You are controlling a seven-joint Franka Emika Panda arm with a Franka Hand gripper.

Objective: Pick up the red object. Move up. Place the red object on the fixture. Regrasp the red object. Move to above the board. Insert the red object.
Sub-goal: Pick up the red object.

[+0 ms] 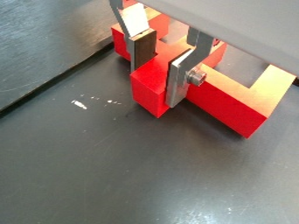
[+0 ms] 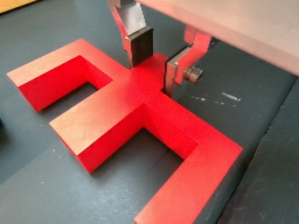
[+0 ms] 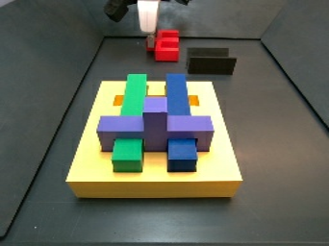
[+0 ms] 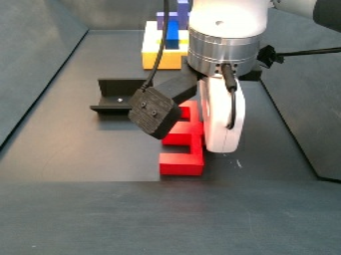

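Wrist views: I see the gripper straddling the red object's central stem, fingers closed, pads clamped on it. Side views: red object flat on the floor directly beneath the gripper, long axis running away from the fixture beside it; board well apart.

dark floor bounded by dark walls; small white scuff

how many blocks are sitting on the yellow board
3: a green block on one side, a blue block on the other, a purple block across them. The pincer straddles the red object.
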